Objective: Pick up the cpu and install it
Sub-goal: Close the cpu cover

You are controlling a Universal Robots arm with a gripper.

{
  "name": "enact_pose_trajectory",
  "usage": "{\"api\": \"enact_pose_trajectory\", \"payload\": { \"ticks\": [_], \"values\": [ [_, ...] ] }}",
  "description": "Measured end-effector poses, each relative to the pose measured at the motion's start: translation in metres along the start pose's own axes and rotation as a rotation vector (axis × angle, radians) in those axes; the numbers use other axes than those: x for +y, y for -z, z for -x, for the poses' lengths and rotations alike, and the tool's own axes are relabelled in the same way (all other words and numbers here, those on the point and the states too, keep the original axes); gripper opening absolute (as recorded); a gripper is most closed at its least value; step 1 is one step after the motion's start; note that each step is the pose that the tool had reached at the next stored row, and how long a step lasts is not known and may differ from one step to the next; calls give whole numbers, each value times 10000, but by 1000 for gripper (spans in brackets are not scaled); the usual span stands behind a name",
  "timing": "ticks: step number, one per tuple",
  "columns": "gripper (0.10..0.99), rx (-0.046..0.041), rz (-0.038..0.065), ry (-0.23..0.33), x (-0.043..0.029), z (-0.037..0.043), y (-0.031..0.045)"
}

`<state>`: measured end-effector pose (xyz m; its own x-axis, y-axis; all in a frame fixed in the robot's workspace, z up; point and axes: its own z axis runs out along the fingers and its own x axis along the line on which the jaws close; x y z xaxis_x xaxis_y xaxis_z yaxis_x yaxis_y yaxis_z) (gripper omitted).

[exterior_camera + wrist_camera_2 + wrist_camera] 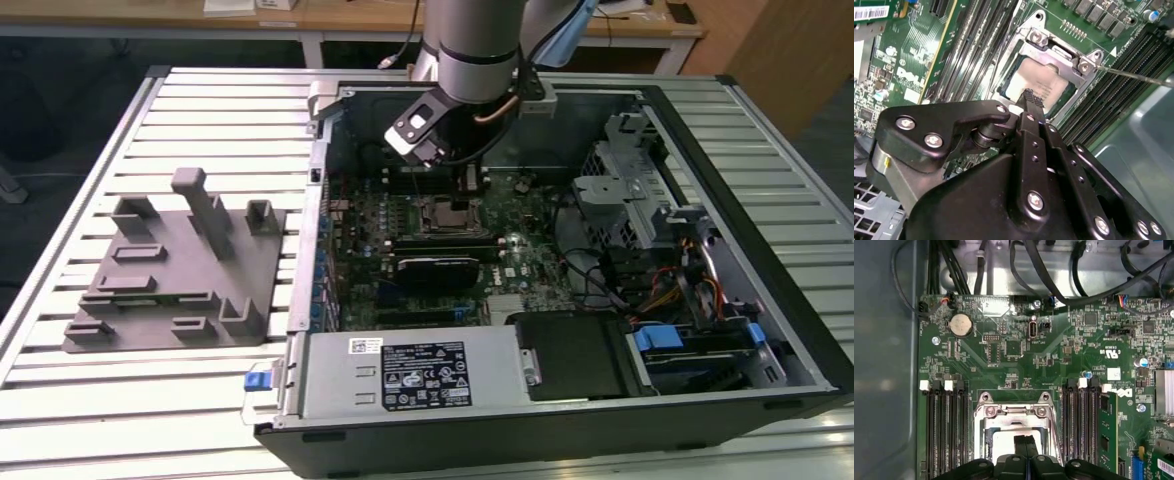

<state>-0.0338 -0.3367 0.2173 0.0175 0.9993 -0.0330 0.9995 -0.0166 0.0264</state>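
The black metal gripper (pixel 1032 96), fingers closed together on nothing, is hanging tip-down over the small silver-grey square cpu (pixel 1036 75), which is lying in the steel-framed socket (pixel 1051 50). Pressing off-centre may be risking a tilt and bent contacts.

Worktop (pixel 200 110): pale metal, slatted, ribs running across the exterior view. Two things on it: grey fixture block (pixel 167 270) w/ upright posts, toward the exterior view's left; open computer case (pixel 561 442) just beside it, on the exterior view's right.
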Motion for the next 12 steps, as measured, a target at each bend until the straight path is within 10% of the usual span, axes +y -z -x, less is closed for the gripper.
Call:
{"api": "enact_pose_trajectory", "payload": {
  "ticks": [12],
  "values": [
    [106,-1,1,54,-69,1,-9]
  ]
}}
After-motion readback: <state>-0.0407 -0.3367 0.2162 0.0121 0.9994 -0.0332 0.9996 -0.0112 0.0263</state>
